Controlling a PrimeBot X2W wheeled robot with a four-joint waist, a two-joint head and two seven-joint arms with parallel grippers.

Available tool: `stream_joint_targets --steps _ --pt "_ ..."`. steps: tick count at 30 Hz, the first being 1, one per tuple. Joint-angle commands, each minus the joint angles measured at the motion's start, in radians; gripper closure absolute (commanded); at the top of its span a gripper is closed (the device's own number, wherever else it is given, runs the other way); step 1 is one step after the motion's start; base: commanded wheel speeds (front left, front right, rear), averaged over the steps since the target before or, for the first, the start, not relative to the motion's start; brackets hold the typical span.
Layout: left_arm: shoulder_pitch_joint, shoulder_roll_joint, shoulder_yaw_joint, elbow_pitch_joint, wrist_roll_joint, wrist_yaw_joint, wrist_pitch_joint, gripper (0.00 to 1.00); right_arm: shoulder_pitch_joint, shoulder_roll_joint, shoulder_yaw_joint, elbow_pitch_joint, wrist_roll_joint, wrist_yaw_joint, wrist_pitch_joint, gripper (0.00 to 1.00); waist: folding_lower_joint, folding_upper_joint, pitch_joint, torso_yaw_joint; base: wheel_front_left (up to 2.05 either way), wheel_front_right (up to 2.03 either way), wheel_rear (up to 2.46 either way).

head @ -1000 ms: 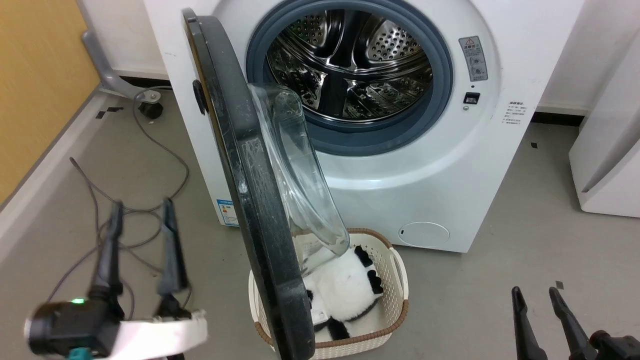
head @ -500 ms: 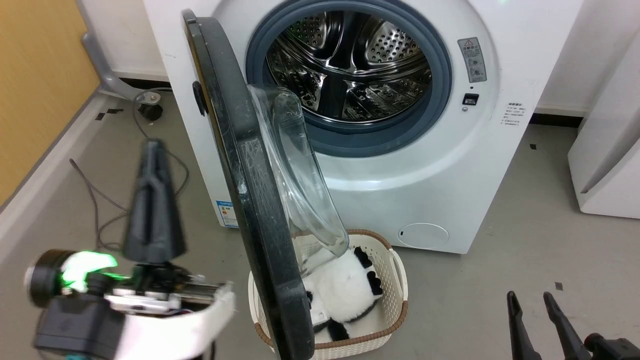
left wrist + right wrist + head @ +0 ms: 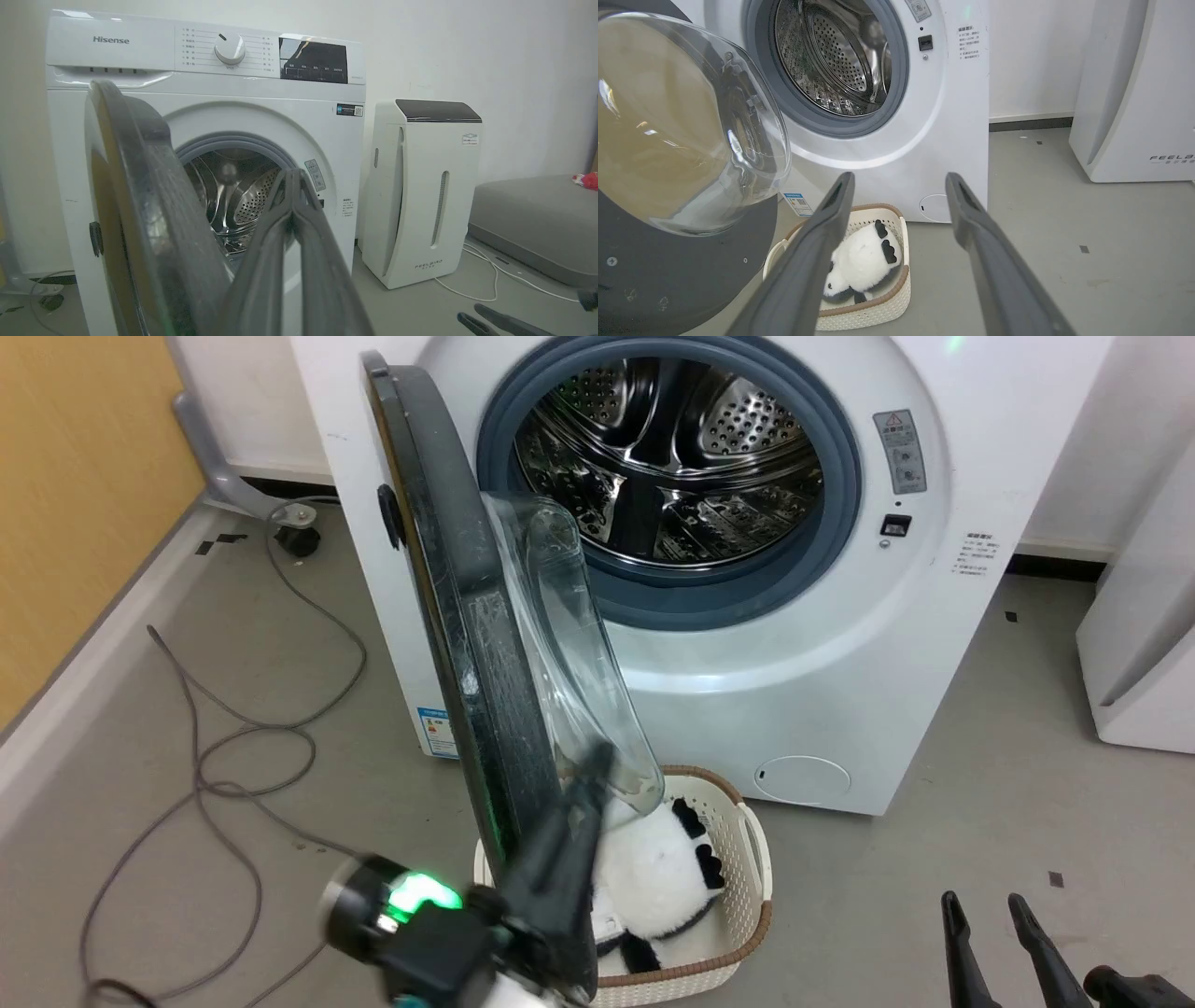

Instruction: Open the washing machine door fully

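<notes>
Nearest us, the left gripper [image 3: 596,767] has its two dark fingers pressed together on nothing. Its tips point up beside the inner side of the door [image 3: 457,616], near the free edge, and we cannot tell whether they touch it. The right gripper [image 3: 980,905] sits low at the right, fingers spread and empty, well apart from the door.

The door stands about half open and edge-on to us, hinged at the left of the machine [image 3: 794,644]. We judge it stiff and fairly heavy, swinging only about its hinge. The glossy black rim looks slippery, so a flat push on its inner face near the free edge should serve better than a pinch. We would keep off the bulging clear bowl [image 3: 560,644].

Below the door, a woven cream basket [image 3: 752,859] holds a soft panda [image 3: 653,877]. Beyond are the grey rubber gasket [image 3: 843,495] and the perforated steel drum [image 3: 672,448].
</notes>
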Motion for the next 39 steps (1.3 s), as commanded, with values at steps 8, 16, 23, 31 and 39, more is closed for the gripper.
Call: stream_joint_targets --steps 8,16,23,31,39 --pt "0.070 0.009 -0.075 0.105 -0.031 -0.016 0.104 1.00 -0.018 0.006 0.007 0.019 0.008 0.001 -0.012 0.00 0.0000 0.0000 -0.004 0.016 0.00 0.00 0.00" --pt "0.081 0.023 -0.038 0.187 -0.038 0.024 0.149 1.00 -0.013 0.008 0.012 0.027 0.022 0.001 -0.006 0.00 0.0000 0.0000 0.000 0.037 0.00 0.00 0.00" --pt "0.071 0.038 -0.009 0.203 -0.045 0.038 0.141 1.00 -0.006 0.009 0.019 0.030 0.024 0.001 -0.006 0.00 0.0000 0.0000 0.008 0.096 0.00 0.00 0.00" --pt "0.060 0.051 0.005 0.212 -0.051 0.045 0.139 1.00 -0.008 0.010 0.029 0.036 0.029 0.001 -0.004 0.00 0.0000 0.0000 0.007 0.200 0.00 0.00 0.00" --pt "0.053 0.068 0.045 0.216 -0.068 0.062 0.132 1.00 -0.015 0.010 0.063 0.049 0.041 0.001 -0.002 0.00 0.0000 0.0000 0.014 0.270 0.00 0.00 0.00"
